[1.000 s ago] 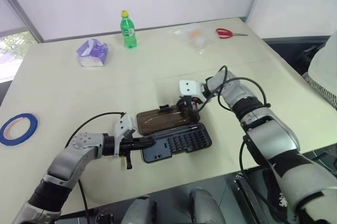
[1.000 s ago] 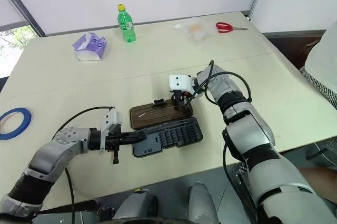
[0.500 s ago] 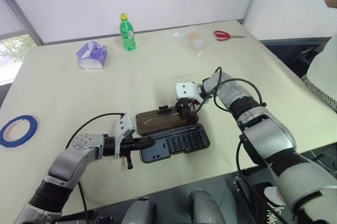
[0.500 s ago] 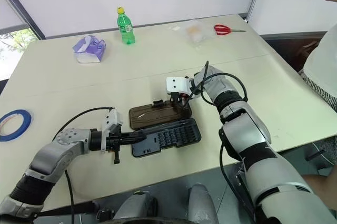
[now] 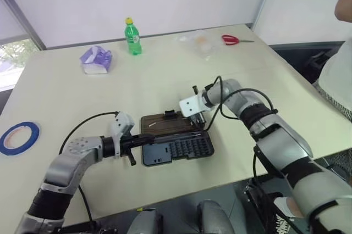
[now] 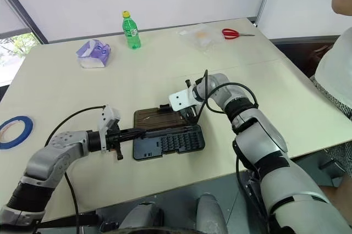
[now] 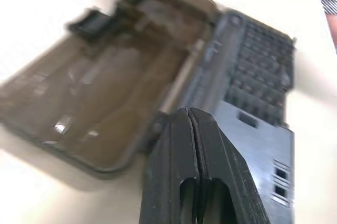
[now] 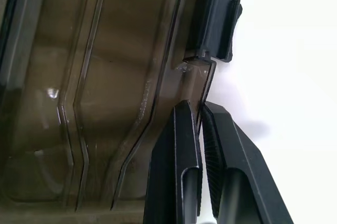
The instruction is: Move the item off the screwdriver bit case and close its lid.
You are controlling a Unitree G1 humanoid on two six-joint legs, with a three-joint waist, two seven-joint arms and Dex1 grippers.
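Since a second ago, the lid [image 5: 168,125] has stayed flat on the desk [image 5: 82,96] beside the screwdriver bit case [image 5: 179,150]. At its far edge, the right end effector [image 8: 201,124] pinches its rim, seen in the right wrist view. Left end effector [image 7: 190,124], clenched empty, rests at the case's left corner.
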